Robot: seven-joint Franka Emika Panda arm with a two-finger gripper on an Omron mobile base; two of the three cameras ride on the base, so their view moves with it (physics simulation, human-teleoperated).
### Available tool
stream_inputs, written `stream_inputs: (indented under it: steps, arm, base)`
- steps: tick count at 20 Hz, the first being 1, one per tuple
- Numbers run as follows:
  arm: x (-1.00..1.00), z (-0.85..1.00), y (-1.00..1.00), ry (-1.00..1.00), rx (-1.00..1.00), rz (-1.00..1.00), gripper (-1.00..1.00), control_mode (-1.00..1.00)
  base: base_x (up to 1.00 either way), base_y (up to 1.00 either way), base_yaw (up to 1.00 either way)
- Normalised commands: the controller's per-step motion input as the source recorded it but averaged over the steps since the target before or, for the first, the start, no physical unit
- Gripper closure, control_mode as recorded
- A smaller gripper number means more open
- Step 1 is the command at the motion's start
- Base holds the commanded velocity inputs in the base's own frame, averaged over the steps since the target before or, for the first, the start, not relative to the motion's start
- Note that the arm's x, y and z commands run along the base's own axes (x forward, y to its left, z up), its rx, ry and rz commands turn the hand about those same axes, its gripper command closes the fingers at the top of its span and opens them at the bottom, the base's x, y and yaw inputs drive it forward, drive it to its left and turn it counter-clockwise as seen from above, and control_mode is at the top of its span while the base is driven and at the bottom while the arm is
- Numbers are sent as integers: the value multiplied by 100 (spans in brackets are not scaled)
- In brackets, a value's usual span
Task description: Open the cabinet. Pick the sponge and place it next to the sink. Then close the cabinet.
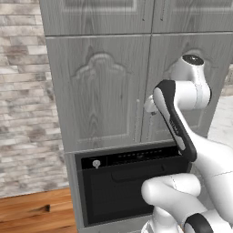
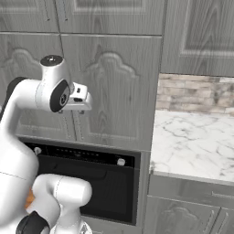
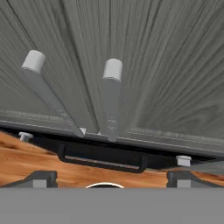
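The cabinet (image 1: 100, 91) (image 2: 114, 91) stands right ahead, light-grey wood grain, both arched doors shut. My gripper (image 1: 149, 105) (image 2: 84, 104) is up against the seam where the doors meet, level with the two slim handles. In the hand view, the left door's handle (image 3: 43, 92) and the right door's handle (image 3: 112, 96) rise close in front of my gripper (image 3: 112, 178). Its fingertips (image 3: 41, 178) stand far apart, open, with nothing between them. The sponge is hidden. The sink is out of view.
A black built-in oven (image 1: 123, 182) (image 2: 91, 178) with a bar handle (image 3: 103, 161) sits directly under the cabinet. To the right lies a marble counter (image 2: 196, 141) with a brick wall behind it. A brick wall (image 1: 22, 91) and wood floor (image 1: 32, 214) are on the left.
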Motion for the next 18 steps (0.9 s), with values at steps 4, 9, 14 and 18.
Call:
stream_inputs:
  steps: [4, 9, 14, 18]
  arm:
    - [9, 12, -39, 0, 3, 0, -100, -100]
    - [0, 0, -16, 0, 0, 0, -100, -100]
    - [-4, 0, 0, 3, 0, 0, -100, 100]
    - [0, 0, 0, 0, 0, 0, -100, 100]
  base:
    - [0, 0, 0]
    - [0, 0, 0]
    - [-5, 0, 0]
    - [-47, -2, 0]
